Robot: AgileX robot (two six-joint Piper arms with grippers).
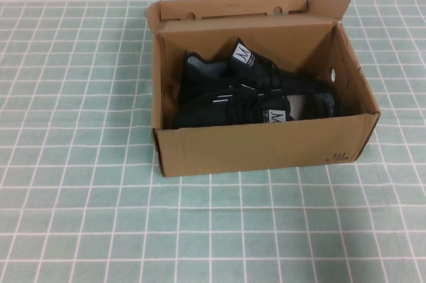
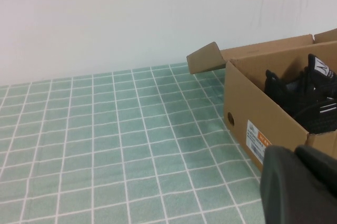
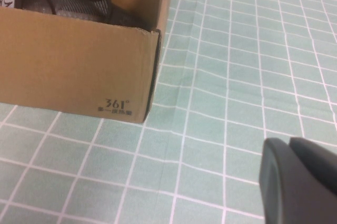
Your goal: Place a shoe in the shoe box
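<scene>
An open brown corrugated cardboard shoe box on a green checked tablecloth already holds two black knit sneakers side by side. The left gripper and right gripper sit clenched and empty, each drawn back beside the box — the placing step looks finished, so nothing seems left but parking, or perhaps closing the lid.

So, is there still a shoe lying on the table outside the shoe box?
No. In the high view both black shoes lie inside the open shoe box, and only the checked tablecloth surrounds it.
</scene>
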